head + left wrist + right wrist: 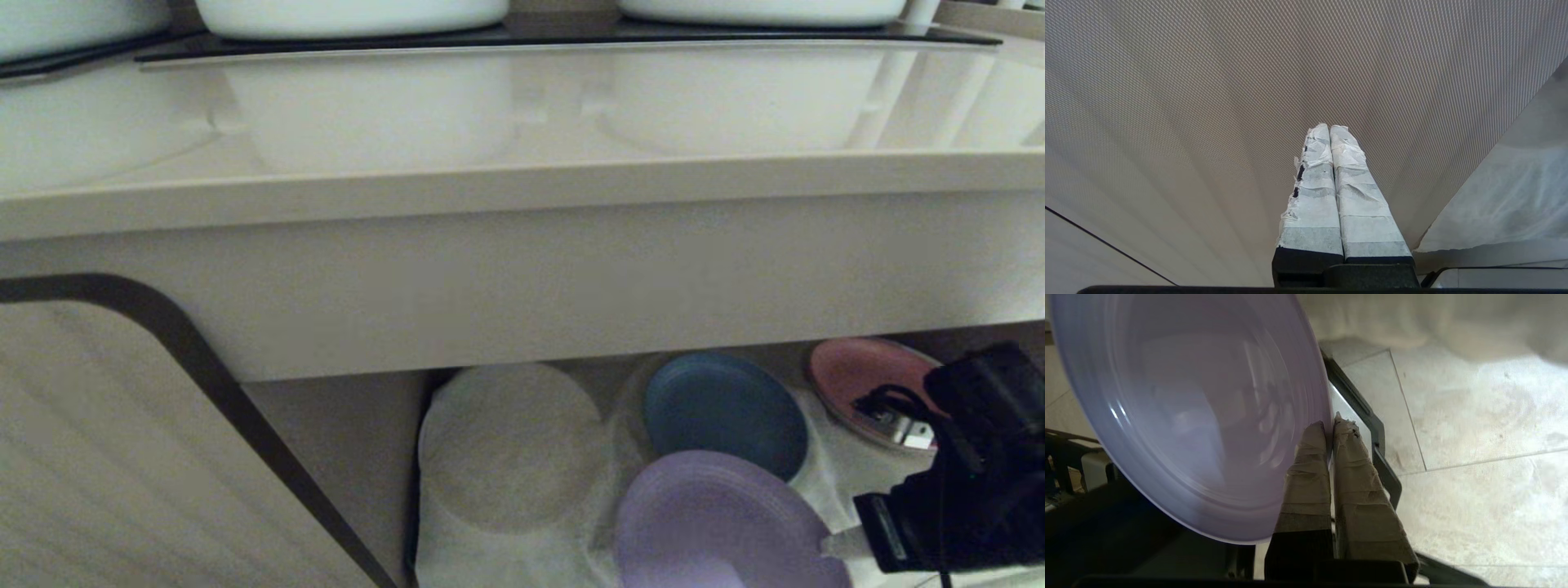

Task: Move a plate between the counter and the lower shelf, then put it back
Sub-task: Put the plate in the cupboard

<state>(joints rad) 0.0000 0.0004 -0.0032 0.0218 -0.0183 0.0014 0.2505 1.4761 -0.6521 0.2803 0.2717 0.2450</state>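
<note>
I saw right gripper (1329, 426) pinching rim of small round matte lilac plate (718, 523), lower right of frame; left gripper (1329, 128) fingers pressed together, holding nothing.

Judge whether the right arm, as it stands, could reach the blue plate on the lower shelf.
Probably not yet: the right claw is shut on the lilac plate, which hangs in front of the blue plate.

The plate (1180, 416) pinched at its rim by the right gripper (1329, 425) looks like smooth lilac plastic with a soft sheen. The gripper's fingers (1306, 477) are wrapped in wrinkled, matt tape. Just beyond that hand, a wrinkled white cloth (506, 457) looks rough and fibrous. Above it, the counter (522, 122) is glossy, smooth beige, mirroring white bowls.
</note>
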